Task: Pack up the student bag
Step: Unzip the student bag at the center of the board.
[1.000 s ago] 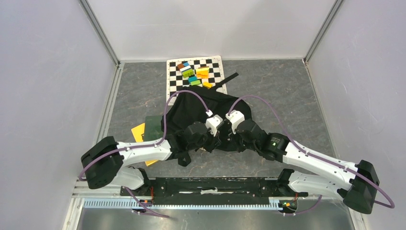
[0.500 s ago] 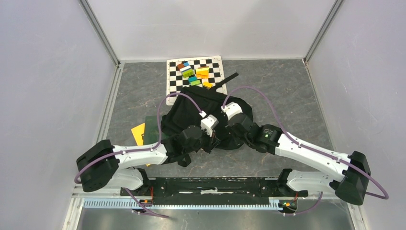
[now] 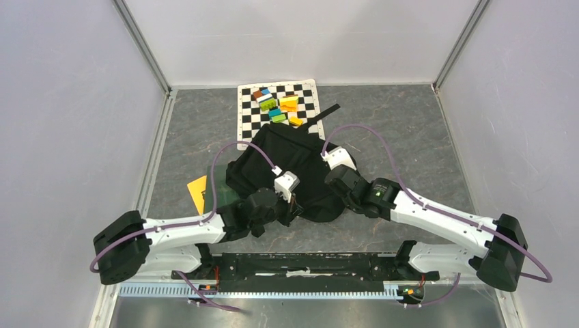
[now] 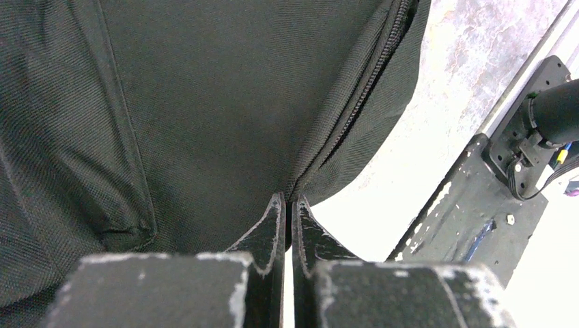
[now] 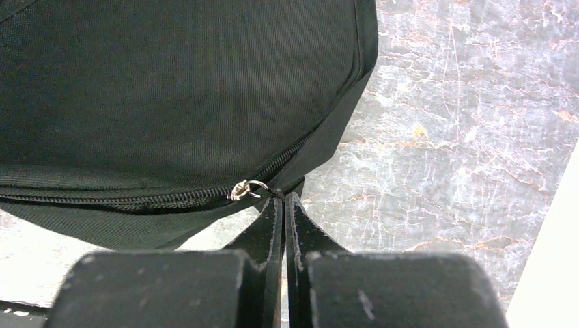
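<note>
Just ahead of the right end effector, the student bag lies on the tabletop, its zip pull at the clenched fingertips, seemingly pinched for running the zip. The left end effector, likewise clenched, nips the bag's zip seam, probably bracing the fabric against that pull.

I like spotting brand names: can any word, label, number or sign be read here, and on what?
None can be read.
The bag shows only plain black fabric, no label.
The checkered mat and coloured blocks bear no legible marks.
The yellow notebook is too small to tell.
</note>
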Robot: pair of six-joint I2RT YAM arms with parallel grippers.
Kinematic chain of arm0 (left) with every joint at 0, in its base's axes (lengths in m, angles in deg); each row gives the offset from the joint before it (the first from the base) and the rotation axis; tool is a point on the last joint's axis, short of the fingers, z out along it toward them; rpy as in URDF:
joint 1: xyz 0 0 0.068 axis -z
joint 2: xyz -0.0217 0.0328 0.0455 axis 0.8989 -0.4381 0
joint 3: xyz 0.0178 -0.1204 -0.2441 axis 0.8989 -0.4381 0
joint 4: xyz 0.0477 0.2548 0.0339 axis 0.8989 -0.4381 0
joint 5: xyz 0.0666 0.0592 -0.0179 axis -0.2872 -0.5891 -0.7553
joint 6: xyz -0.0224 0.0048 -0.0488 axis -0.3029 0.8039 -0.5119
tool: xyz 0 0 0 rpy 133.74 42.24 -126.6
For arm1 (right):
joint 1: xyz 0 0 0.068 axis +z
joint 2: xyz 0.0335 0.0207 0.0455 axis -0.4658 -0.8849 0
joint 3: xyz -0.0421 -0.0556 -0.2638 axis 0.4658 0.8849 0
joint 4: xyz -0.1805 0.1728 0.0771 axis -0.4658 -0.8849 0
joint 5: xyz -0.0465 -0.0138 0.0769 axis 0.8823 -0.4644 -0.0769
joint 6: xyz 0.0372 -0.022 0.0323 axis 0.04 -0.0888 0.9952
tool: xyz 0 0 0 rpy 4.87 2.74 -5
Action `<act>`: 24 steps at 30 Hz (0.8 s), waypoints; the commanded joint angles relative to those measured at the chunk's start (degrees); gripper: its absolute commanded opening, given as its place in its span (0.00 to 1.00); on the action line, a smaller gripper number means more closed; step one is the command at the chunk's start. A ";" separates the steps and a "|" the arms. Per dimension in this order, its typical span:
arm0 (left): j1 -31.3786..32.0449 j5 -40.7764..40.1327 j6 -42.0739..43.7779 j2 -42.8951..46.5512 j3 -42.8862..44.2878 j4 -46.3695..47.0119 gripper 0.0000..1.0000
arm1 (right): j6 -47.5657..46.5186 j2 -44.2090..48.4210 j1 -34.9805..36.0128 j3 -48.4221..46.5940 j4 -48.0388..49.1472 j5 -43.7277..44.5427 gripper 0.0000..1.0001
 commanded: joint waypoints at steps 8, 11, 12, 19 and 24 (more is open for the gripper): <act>0.89 -2.45 1.29 5.14 8.55 -12.55 0.78 | 1.17 4.32 -1.31 3.58 14.05 -10.25 0.00; 0.94 -2.32 2.83 2.89 12.79 -12.05 0.88 | 1.78 4.51 -1.32 4.94 14.37 -12.16 0.00; 0.89 -2.14 3.20 1.65 13.54 -11.06 0.90 | 1.86 4.74 -1.32 5.46 14.59 -12.79 0.00; 0.94 2.76 1.55 -7.99 15.48 -2.38 0.95 | 2.94 6.53 -1.32 6.63 15.59 -12.76 0.00; 0.95 3.61 -1.08 -12.12 15.49 1.52 0.89 | 2.19 6.53 -1.26 5.88 15.56 -11.50 0.00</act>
